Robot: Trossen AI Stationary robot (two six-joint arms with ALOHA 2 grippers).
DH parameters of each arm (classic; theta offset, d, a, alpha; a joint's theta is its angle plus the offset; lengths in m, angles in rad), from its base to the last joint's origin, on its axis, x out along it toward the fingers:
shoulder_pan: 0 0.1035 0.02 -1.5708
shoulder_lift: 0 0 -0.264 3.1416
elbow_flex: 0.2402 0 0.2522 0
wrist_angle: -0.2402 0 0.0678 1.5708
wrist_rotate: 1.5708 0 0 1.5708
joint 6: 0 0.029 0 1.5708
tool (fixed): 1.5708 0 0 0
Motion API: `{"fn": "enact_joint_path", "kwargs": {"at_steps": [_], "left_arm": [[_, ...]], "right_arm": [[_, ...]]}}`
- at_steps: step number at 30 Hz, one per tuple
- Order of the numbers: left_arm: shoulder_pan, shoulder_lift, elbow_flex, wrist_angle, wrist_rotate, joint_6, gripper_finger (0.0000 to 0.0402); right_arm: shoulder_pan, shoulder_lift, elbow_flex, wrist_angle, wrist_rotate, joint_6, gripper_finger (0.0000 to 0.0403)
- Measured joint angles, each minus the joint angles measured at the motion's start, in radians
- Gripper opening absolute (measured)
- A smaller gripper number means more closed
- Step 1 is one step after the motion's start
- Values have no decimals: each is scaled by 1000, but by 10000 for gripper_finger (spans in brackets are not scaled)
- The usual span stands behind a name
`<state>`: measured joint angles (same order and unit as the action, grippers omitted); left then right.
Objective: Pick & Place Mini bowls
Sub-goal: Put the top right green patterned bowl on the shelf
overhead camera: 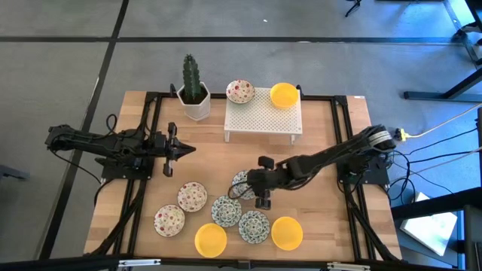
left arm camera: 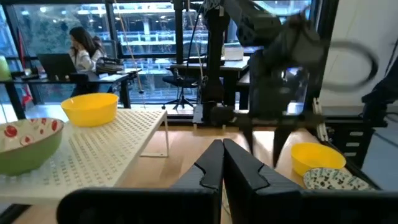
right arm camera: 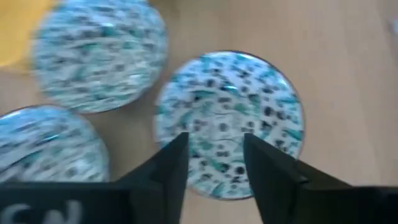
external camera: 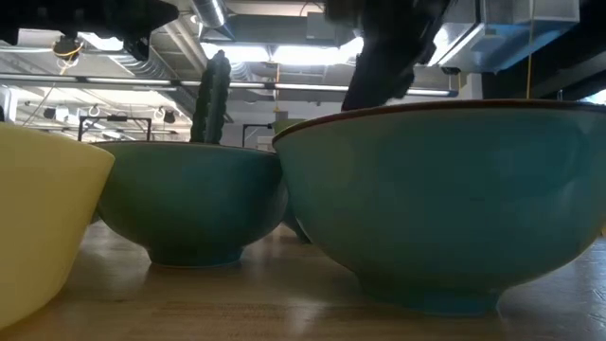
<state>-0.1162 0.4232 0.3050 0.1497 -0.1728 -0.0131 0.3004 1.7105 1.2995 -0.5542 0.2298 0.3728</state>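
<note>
Hovering over the near middle of the table, my right gripper has its fingers apart above one blue-green patterned bowl, not touching it as far as I can see. Two more blue-green bowls lie just beside it. On the white rack sit a red-speckled bowl and a yellow bowl. My left gripper waits at the left side, fingers together.

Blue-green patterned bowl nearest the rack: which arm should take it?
Right. Its end effector hovers open directly over that blue-green patterned bowl, while the left end effector sits shut, away near the table's left side.
</note>
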Motion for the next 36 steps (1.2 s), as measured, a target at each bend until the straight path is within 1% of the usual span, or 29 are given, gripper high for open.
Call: {"fn": "enact_joint_path", "kwargs": {"at_steps": [4, 6, 8, 14, 20, 24, 29, 36], "left_arm": [[0, 0, 0, 2, 0, -47, 4], [0, 0, 0, 2, 5, -56, 4], [0, 0, 0, 3, 12, -59, 4], [0, 0, 0, 4, 11, -104, 4], [0, 0, 0, 3, 11, -105, 4], [0, 0, 0, 3, 11, -105, 4], [0, 0, 0, 3, 11, -98, 4], [0, 0, 0, 3, 11, -97, 4]], "right_arm": [[-19, 42, 0, -38, 85, 44, 199], [-27, 46, 0, -36, 127, 54, 211], [-35, 46, 0, -36, 145, 74, 218], [-65, 46, 0, -65, 71, 123, 221], [-82, 47, 0, -118, 65, 148, 221], [-97, 51, 0, -120, 65, 158, 221], [-110, 51, -28, -105, 57, 175, 221], [-114, 51, -105, -11, 30, 178, 221]]}}
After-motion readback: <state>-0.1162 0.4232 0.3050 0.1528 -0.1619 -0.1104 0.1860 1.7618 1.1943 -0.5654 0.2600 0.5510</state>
